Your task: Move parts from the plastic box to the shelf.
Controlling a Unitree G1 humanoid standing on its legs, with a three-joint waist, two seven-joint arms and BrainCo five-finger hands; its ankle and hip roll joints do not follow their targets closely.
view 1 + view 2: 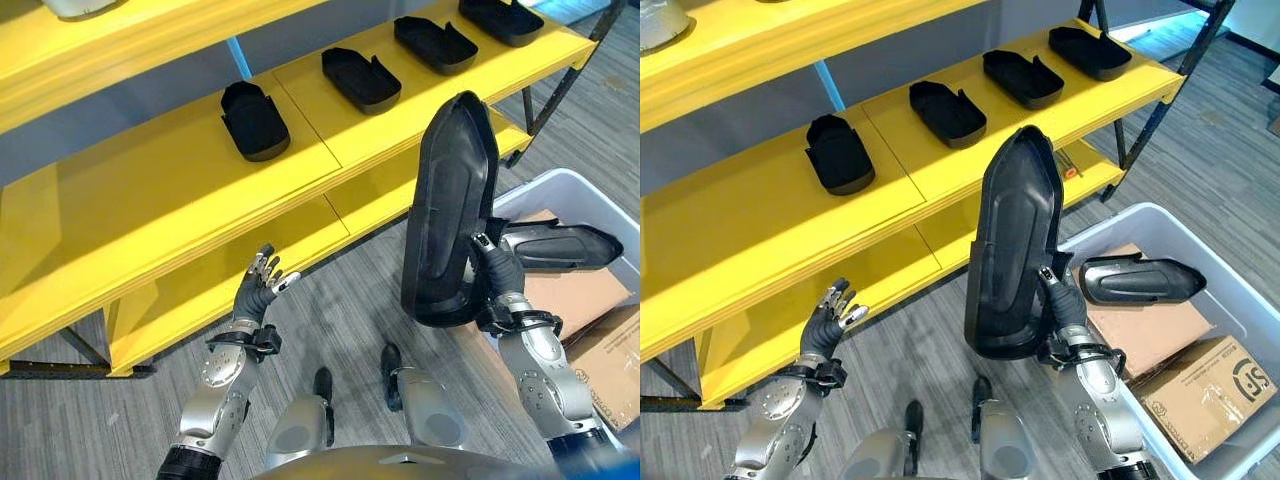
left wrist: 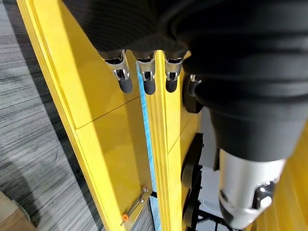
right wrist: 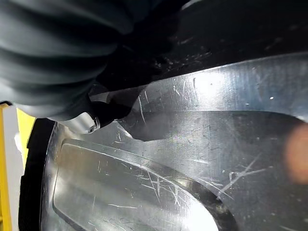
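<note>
A: Where is the part?

B: The right hand (image 1: 1065,305) is clamped on the lower end of a long black moulded plastic part (image 1: 1010,240), holding it upright in front of the yellow shelf (image 1: 740,225), above the floor.

A: And the box?

B: The pale grey plastic box (image 1: 1230,295) sits on the floor beside the shelf's right end. Inside it lie another black moulded part (image 1: 1135,280) and brown cardboard pieces (image 1: 1185,385).

A: What is already on the shelf?

B: Four black moulded parts in a row on its middle board: one (image 1: 838,153) nearest the shelf's left, then a second (image 1: 947,113), a third (image 1: 1022,78) and a fourth (image 1: 1089,52) toward the right end.

A: The left hand?

B: The left hand (image 1: 262,287) hangs free just before the shelf's lower board, fingers (image 2: 146,79) straight and relaxed, holding nothing.
</note>
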